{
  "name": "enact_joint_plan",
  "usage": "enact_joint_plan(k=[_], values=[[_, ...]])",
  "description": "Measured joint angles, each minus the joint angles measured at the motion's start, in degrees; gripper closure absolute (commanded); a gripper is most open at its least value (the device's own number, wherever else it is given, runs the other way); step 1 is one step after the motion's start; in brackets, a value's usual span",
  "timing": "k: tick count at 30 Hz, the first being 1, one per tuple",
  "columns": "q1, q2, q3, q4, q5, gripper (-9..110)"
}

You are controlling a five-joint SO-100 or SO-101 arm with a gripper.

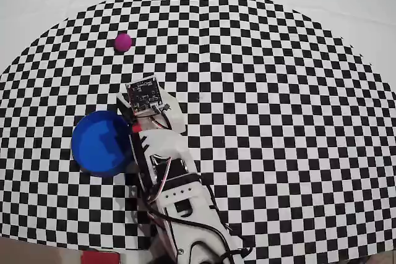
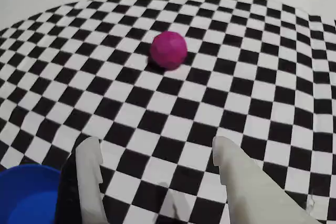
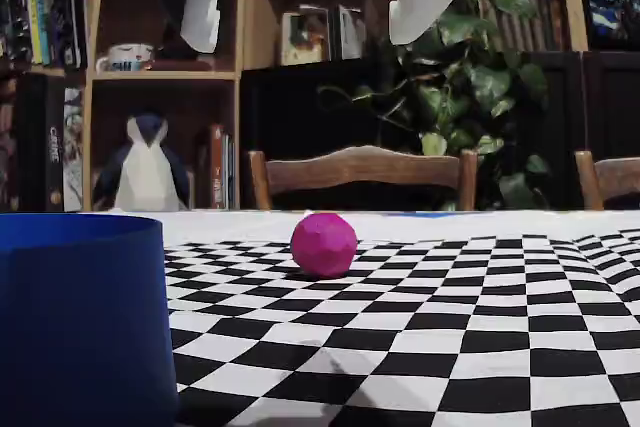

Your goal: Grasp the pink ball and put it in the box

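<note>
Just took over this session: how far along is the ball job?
Early. Nothing is done yet: the pink ball sits untouched on the checkered cloth, and the box looks empty in the overhead view. In hand: the gripper is open, raised above the cloth and aimed toward the ball, not yet around it. Left: reach, grasp, carry to the box, release.

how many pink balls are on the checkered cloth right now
1. The pink ball lies alone on the checkered cloth, ahead of the open gripper and apart from the blue box. The arm hides a little cloth.
</note>
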Motion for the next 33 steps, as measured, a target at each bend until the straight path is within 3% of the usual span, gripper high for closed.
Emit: enact_joint_plan(k=[33], values=[[0.0,-26.54,-13.27,-8.96,2.37,78]])
